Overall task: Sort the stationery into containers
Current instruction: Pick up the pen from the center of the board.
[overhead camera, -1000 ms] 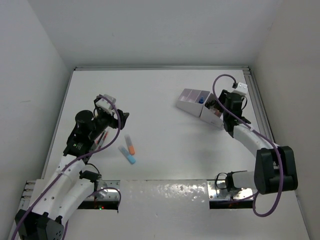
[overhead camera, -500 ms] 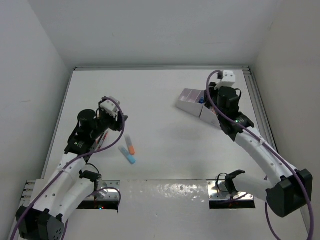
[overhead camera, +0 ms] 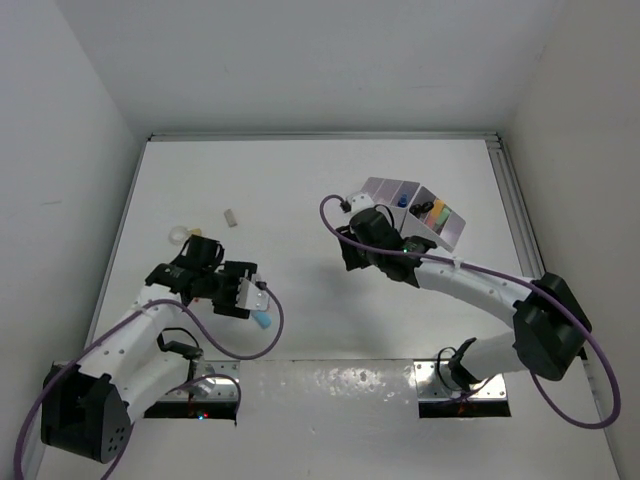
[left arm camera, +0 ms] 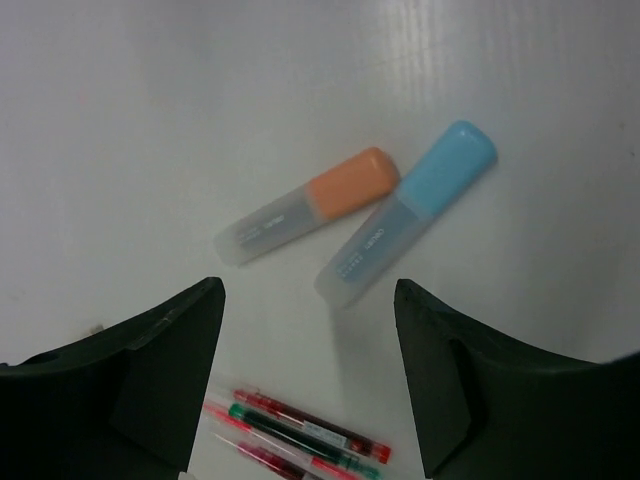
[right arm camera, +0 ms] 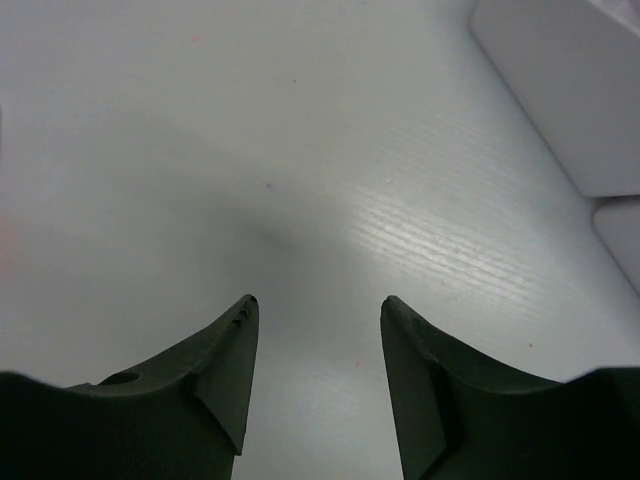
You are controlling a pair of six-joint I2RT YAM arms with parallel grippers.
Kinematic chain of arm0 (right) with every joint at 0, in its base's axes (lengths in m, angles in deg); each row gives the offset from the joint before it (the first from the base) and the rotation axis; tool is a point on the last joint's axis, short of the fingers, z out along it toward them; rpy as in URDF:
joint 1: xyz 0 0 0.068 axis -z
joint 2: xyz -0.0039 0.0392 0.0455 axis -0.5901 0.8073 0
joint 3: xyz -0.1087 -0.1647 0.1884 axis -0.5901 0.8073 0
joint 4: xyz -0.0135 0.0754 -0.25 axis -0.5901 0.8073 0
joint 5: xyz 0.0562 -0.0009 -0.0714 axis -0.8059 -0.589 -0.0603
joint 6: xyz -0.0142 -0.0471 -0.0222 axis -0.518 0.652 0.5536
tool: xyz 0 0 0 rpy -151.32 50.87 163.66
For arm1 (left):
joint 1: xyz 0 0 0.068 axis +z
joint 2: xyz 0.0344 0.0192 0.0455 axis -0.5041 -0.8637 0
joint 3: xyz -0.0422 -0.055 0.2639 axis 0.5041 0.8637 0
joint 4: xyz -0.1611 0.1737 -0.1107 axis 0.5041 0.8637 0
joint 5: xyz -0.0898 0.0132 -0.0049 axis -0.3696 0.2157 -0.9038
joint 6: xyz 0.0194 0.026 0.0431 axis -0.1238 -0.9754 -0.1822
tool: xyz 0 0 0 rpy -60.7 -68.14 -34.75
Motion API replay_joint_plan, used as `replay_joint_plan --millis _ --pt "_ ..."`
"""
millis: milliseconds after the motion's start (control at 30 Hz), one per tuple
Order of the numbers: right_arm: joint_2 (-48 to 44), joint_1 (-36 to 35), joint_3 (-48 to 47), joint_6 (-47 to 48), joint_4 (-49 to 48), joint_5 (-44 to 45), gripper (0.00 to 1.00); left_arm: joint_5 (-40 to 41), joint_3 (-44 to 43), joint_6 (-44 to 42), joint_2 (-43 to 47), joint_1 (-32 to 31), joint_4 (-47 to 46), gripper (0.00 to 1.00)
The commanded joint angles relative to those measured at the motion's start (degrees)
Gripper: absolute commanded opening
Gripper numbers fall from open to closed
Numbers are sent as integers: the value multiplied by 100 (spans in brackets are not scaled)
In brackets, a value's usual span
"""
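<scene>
While the left gripper (left arm camera: 303,300) hung over the white table (left arm camera: 150,100) with its black fingers (left arm camera: 165,370) spread wide and nothing between them, two short markers lay just ahead of the fingertips. One was an orange-capped marker with a cloudy clear barrel (left arm camera: 310,205), and just beside it was a blue-capped marker of the same build (left arm camera: 405,212). In the left wrist view both ran on a slant, barrels toward the fingers and caps away, drawing together until the orange cap met the blue marker.

That slant was the crux. The line along which the fingers would shut crossed neither barrel squarely, so I judged the wrist needed a turn as well as a short reach forward before either could be pinched across its width. The blue one's barrel end sat closer to the gap. A bundle of thin red pens (left arm camera: 300,432) lay under the wrist, behind the fingertips.

From above, the white slanted desk organizer with lilac compartments (overhead camera: 385,188) stood well apart on the far right, some coloured pieces already inside. The right gripper (right arm camera: 315,310), likewise wide and empty, hovered over bare table near the organizer's wall, so the left arm was plainly the nearer to the markers.
</scene>
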Motion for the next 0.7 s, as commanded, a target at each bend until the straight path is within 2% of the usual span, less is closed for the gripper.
replay_joint_plan --millis 0,167,400,667 --pt "4 -129 -317 -7 -98 77 51 -517 -12 -1894 -457 -179 452 67" --pt "-206 -226 -107 29 -28 314 51 9 216 -2473 -925 -530 391 61" --pt "-532 -235 271 -50 -45 473 51 64 155 -2291 -1487 -707 49 59" --pt "-743 -218 474 -94 -10 587 52 424 322 -2492 -1874 -769 -5 48"
